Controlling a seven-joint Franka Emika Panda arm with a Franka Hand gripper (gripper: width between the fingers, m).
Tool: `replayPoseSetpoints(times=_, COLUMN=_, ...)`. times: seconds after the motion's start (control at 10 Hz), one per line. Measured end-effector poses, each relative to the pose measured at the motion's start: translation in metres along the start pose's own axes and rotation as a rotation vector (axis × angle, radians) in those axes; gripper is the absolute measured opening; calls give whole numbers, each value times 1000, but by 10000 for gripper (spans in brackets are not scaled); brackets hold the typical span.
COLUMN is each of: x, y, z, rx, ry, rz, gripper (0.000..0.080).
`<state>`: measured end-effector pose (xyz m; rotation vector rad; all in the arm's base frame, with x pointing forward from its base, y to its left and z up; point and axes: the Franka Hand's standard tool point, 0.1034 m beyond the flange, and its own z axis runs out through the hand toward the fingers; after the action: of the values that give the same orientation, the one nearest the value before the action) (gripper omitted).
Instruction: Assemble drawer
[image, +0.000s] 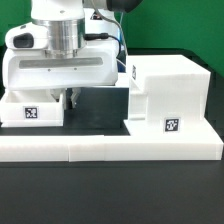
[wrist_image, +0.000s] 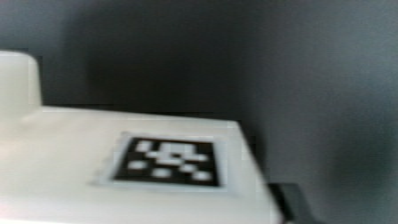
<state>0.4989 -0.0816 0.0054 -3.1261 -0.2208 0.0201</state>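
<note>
A shallow white drawer tray (image: 35, 108) with a black-and-white tag lies on the table at the exterior view's left. My gripper (image: 70, 99) is down at its edge nearest the housing. In the wrist view the tray's tagged face (wrist_image: 169, 160) takes up the lower left. One dark fingertip (wrist_image: 286, 204) lies against the tray's side edge and the other fingertip is hidden in that view. The gripper is closing on the tray's side wall. The tall white housing (image: 168, 90), with a tag low on its front, stands at the exterior view's right. A second tray is out of view.
The long low white L-shaped border wall (image: 110, 148) runs along the front of both parts. A dark strip of table (image: 98, 108) lies between the tray and the housing. The robot's white hand body (image: 65, 70) hangs over the tray.
</note>
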Motion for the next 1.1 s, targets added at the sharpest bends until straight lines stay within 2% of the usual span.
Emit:
replayPoseSetpoints(times=0.1, x=0, y=0, z=0, rx=0, ry=0, rz=0, gripper=41)
replayPoseSetpoints(times=0.9, x=0, y=-1, z=0, rx=0, ry=0, rz=-2, gripper=42)
replayPoseSetpoints(times=1.0, x=1, y=-10, z=-2, rx=8, ry=-19, rz=-38, gripper=42)
replayPoseSetpoints(times=1.1, x=2, y=-22, z=-8, rx=28, ry=-41, rz=-65, gripper=42)
